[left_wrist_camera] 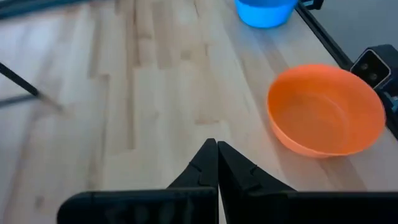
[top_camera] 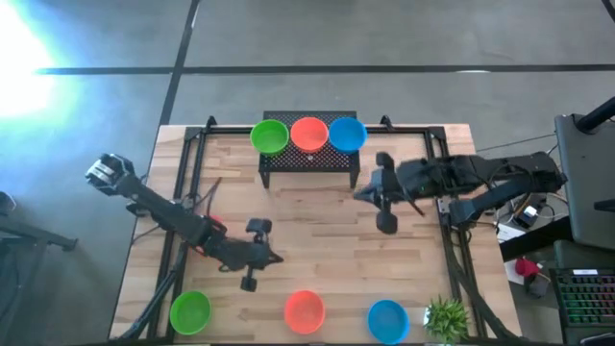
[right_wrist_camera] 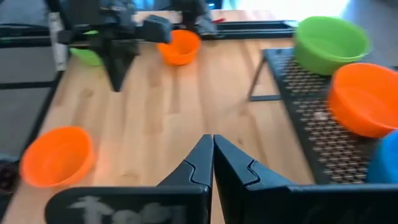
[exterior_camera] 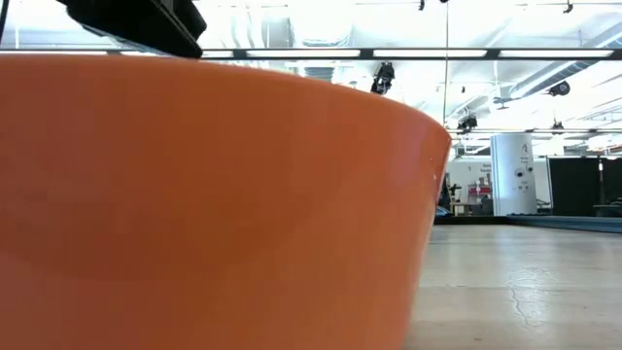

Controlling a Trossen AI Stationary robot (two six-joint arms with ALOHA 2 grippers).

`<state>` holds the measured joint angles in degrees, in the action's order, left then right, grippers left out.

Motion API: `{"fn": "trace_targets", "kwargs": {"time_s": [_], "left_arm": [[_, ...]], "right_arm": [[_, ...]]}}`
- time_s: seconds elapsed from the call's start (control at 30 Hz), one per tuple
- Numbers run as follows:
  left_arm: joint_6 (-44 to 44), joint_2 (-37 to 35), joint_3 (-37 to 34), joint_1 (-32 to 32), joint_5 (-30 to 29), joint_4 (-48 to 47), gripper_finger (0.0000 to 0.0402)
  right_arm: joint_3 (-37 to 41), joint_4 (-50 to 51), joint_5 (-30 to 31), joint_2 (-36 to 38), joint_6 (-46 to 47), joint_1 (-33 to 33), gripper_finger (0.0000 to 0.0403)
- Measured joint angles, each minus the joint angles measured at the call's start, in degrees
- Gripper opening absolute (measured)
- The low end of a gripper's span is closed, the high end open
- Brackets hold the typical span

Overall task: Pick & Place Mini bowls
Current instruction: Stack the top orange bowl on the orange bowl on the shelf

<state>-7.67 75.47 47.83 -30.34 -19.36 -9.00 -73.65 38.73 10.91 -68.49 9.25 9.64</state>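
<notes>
A green bowl (top_camera: 270, 135), an orange-red bowl (top_camera: 308, 134) and a blue bowl (top_camera: 347, 134) sit side by side on a black mesh rack (top_camera: 307, 163) at the table's far middle. Three more rest on the wood by the near edge: green (top_camera: 190, 311), orange-red (top_camera: 305, 311) and blue (top_camera: 387, 320). My left gripper (top_camera: 277, 258) hovers shut left of centre, pointing right; the near orange-red bowl (left_wrist_camera: 326, 109) and blue bowl (left_wrist_camera: 264, 11) lie ahead of it (left_wrist_camera: 217, 152). My right gripper (top_camera: 361, 192) is shut just right of the rack, pointing left (right_wrist_camera: 212, 146). Both are empty.
A small potted plant (top_camera: 447, 317) stands at the near right corner. An orange-red bowl wall (exterior_camera: 214, 214) fills the low view. In the right wrist view another orange-red bowl (right_wrist_camera: 179, 46) shows beside the left arm. Bare wood (top_camera: 317, 221) lies between the rack and the near bowls.
</notes>
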Motion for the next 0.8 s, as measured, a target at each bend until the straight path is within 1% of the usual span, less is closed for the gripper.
{"fn": "trace_targets", "kwargs": {"time_s": [0.13,0.23,0.33,0.5,0.67,0.8], "left_arm": [[-9.1,1.7,0.9,-1.4,-0.1,-3.1,0.0],[-17.3,1.6,0.9,-2.3,-0.1,-7.5,0.0],[-25.7,1.1,0.9,-3.0,-0.3,-12.6,0.0],[-39.9,0.9,0.9,-3.2,-0.2,-20.2,0.0],[-55.0,0.4,0.9,-3.2,0.0,-29.9,0.0],[-63.3,-0.4,0.9,-3.2,0.2,-37.3,0.0]], "right_arm": [[0.8,-0.3,2.3,0.0,2.5,4.7,0.0008],[1.7,-0.4,4.3,0.0,4.2,7.4,0.0008],[2.5,-0.6,4.5,0.0,4.4,9.2,0.0008],[3.8,-0.8,4.4,0.0,4.3,11.4,0.0008],[4.1,-1.8,4.3,0.0,4.3,12.3,0.0008],[4.3,-1.8,4.3,0.0,4.3,12.5,0.0008]]}}
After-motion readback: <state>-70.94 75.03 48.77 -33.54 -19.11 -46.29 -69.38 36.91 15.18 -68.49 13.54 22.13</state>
